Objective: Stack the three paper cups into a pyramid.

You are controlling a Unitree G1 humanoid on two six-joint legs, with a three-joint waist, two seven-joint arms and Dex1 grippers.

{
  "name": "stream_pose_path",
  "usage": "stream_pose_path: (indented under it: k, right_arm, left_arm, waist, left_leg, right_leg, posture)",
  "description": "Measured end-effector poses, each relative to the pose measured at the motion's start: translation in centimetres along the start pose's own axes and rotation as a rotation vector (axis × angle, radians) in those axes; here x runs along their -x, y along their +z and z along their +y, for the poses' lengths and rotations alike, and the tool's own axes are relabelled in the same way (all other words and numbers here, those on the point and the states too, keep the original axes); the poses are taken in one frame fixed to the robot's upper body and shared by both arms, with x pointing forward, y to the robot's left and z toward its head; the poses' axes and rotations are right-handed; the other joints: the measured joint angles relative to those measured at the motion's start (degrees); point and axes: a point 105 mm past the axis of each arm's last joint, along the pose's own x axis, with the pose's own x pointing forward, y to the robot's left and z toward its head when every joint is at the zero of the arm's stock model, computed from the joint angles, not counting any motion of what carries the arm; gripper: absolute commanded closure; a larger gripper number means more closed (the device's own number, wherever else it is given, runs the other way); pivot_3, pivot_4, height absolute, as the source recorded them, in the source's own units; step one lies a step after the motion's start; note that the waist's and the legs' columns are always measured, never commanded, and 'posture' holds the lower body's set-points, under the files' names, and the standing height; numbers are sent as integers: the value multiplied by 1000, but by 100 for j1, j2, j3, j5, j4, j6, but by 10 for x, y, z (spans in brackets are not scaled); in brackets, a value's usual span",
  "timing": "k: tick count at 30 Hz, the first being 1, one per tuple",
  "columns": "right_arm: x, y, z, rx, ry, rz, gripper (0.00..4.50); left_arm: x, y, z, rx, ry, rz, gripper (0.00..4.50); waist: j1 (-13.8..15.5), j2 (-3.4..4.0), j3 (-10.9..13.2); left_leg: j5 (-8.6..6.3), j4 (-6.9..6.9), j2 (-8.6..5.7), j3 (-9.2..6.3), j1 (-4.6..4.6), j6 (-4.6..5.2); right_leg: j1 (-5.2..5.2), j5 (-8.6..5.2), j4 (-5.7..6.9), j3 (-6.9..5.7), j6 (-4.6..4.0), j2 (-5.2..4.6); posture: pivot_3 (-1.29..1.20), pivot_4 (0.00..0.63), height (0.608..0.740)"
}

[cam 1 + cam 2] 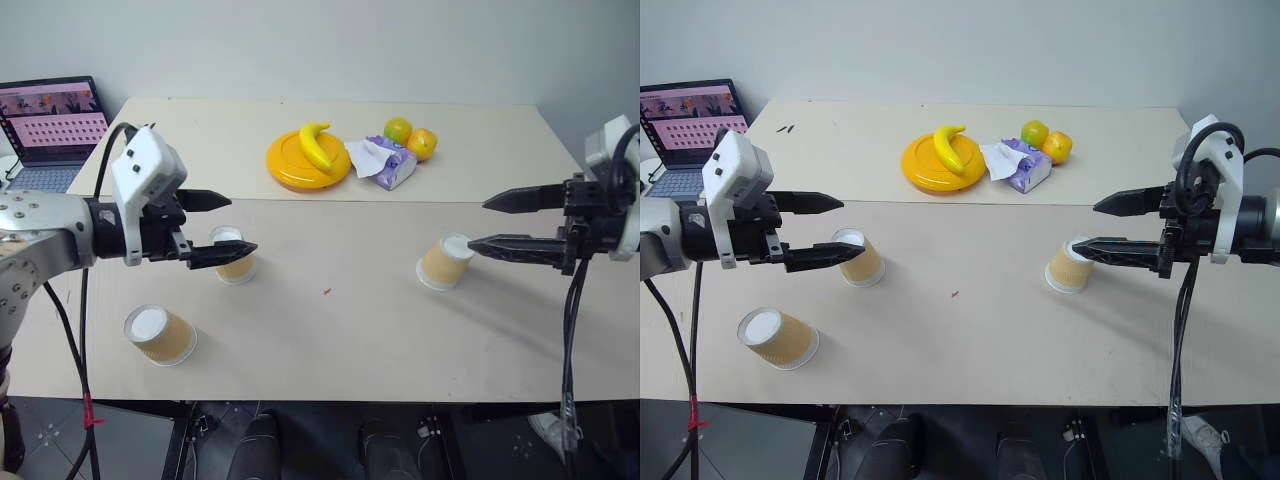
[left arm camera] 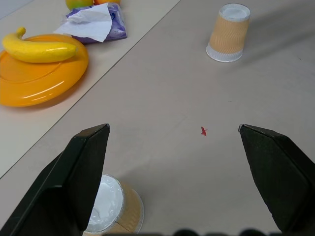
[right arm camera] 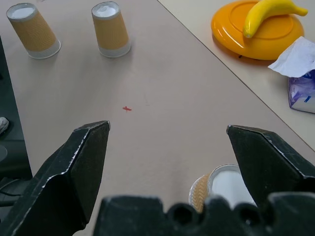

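Three paper cups stand upside down and apart on the near table. One cup sits just below and beyond my left gripper, partly behind its lower finger. A second cup stands near the front left edge. The third cup is on the right, right at the lower fingertip of my right gripper. Both grippers hover above the table, open and holding nothing, pointing inward toward each other. The left wrist view has the near cup beside one finger. No pyramid stands; no cup rests on another.
On the far table lie a yellow-orange plate with a banana, a purple tissue pack and two citrus fruits. A laptop is open at the far left. A small red mark lies mid-table.
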Motion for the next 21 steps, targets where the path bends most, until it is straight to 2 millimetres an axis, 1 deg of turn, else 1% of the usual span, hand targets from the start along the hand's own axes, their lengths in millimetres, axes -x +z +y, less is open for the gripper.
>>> stream_pose_path:
  k: [2, 6, 10, 13, 15, 16, 18, 21]
  right_arm:
    - [0, 0, 0, 1, -1, 0, 21]
    - [-4, -3, 0, 2, 6, -18, 21]
    - [-8, -7, 1, -13, 18, -27, 21]
    - [-14, -7, -3, -8, 23, -34, 21]
    - [-18, -9, -10, -15, 20, -36, 21]
    - [-20, -9, -12, -15, 20, -40, 21]
    - [-28, -5, -16, -3, 44, -55, 21]
    - [-40, -3, -23, 8, 73, -69, 21]
  left_arm:
    - [0, 1, 1, 1, 2, -5, 0]
    - [-1, 19, 7, 3, 33, -134, 0]
    - [5, 25, 14, -10, 87, -177, 0]
    - [11, 17, 20, -4, 143, -171, 0]
    - [16, 10, 22, 16, 178, -167, 0]
    - [19, 9, 23, 20, 193, -172, 0]
    - [31, 9, 24, 28, 246, -197, 0]
    - [45, 11, 18, 37, 298, -251, 0]
  waist:
    - [0, 0, 0]
    - [7, -1, 0]
    - [-3, -1, 0]
    - [-38, -1, 0]
    - [-39, -2, 1]
    - [-35, -2, 1]
    - [-50, -2, 1]
    - [-38, -3, 1]
  left_leg:
    - [0, 1, 0, 0, 1, 0]
    - [0, 15, 0, -3, 3, 0]
    - [0, 17, -1, -2, 5, 1]
    - [0, 16, 0, 0, 14, 0]
    - [0, 17, 0, 0, 17, 0]
    - [0, 17, 0, 0, 18, 0]
    - [0, 18, 0, 2, 18, 0]
    - [0, 17, 1, 2, 18, 0]
  right_leg:
    - [0, 0, 1, 0, 0, 0]
    - [8, 0, 8, -1, 1, 0]
    - [7, 0, 12, 0, 1, 0]
    - [11, 0, 15, 4, 1, 0]
    - [12, 0, 17, 4, 0, 0]
    - [12, 0, 16, 3, 0, 0]
    - [12, 0, 16, 6, 0, 0]
    - [12, 1, 15, 6, 0, 0]
  posture:
    - [0, 150, 732]
    - [0, 150, 732]
    - [0, 150, 732]
    - [0, 150, 732]
    - [0, 150, 732]
    - [0, 150, 732]
    - [0, 150, 732]
    - [0, 150, 732]
